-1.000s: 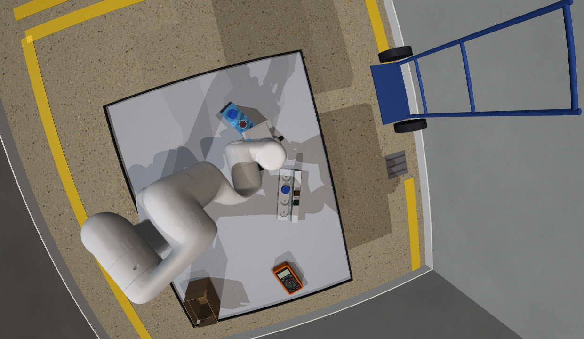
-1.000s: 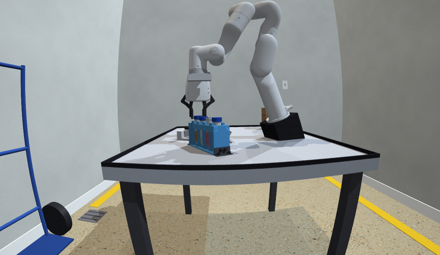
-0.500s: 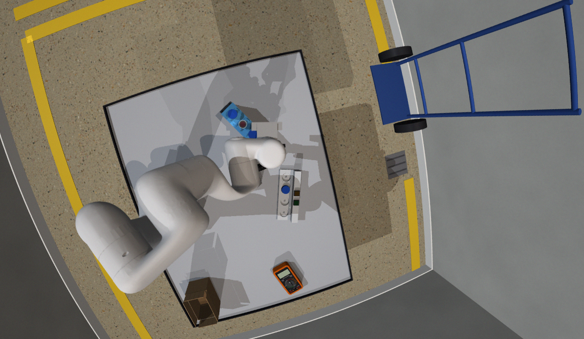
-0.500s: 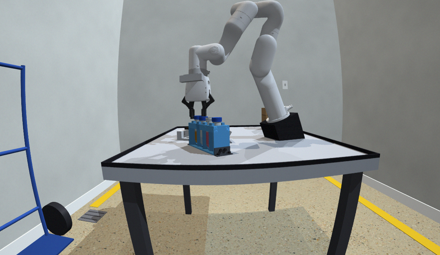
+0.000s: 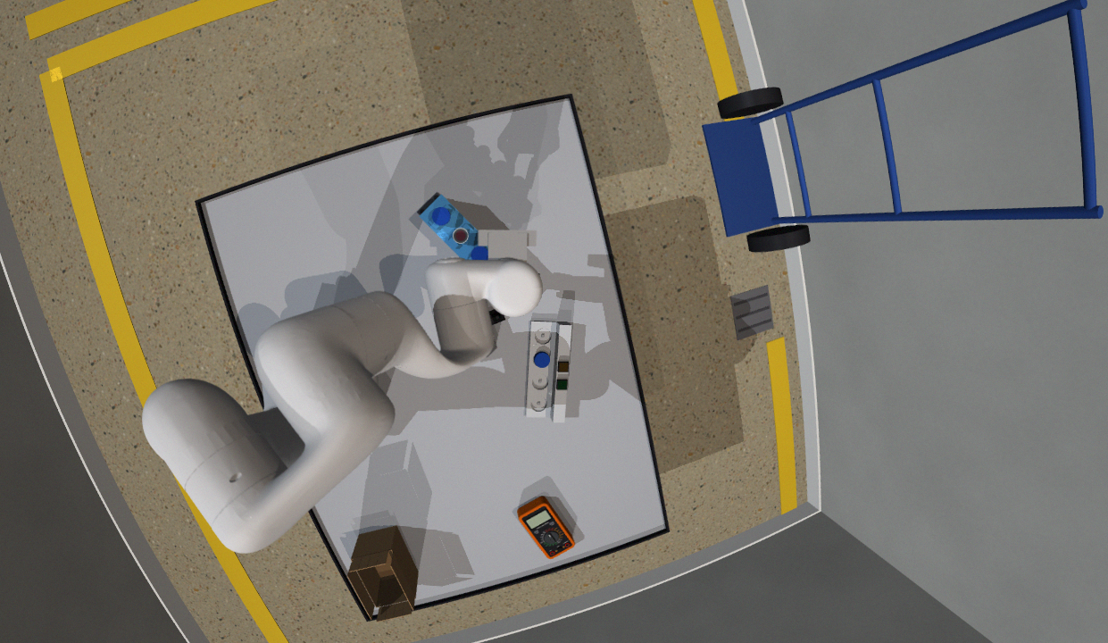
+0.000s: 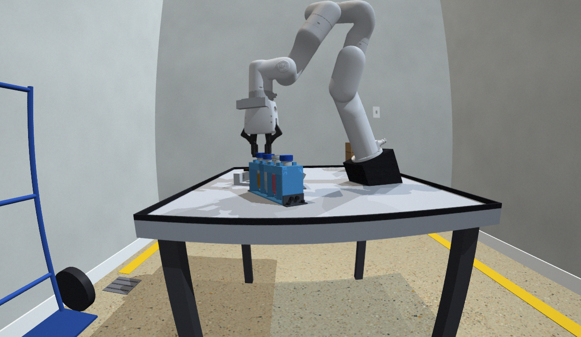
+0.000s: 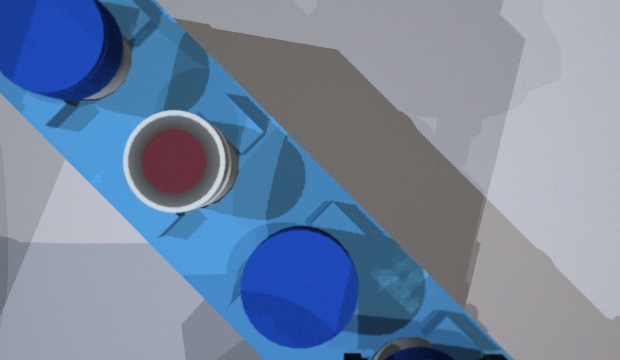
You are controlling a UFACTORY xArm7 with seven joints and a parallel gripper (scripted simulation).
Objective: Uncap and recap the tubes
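the jaws (image 6: 261, 151) are clamped on a round blue screw cap (image 6: 258, 155) at the far end of the blue tube station (image 6: 286, 182) on the white table (image 6: 367, 205). beside them stand a capped tube (image 7: 299, 286), then an uncapped tube with red liquid (image 7: 174, 161).

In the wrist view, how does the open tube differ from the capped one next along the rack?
Tube 2 is uncapped, its white rim and red liquid showing; tube 3 wears a blue cap that hides its mouth. Tube 2's cap seems to be the blue cap in the cap tray; tube 3's is on its tube. Both stand upright in the blue rack.
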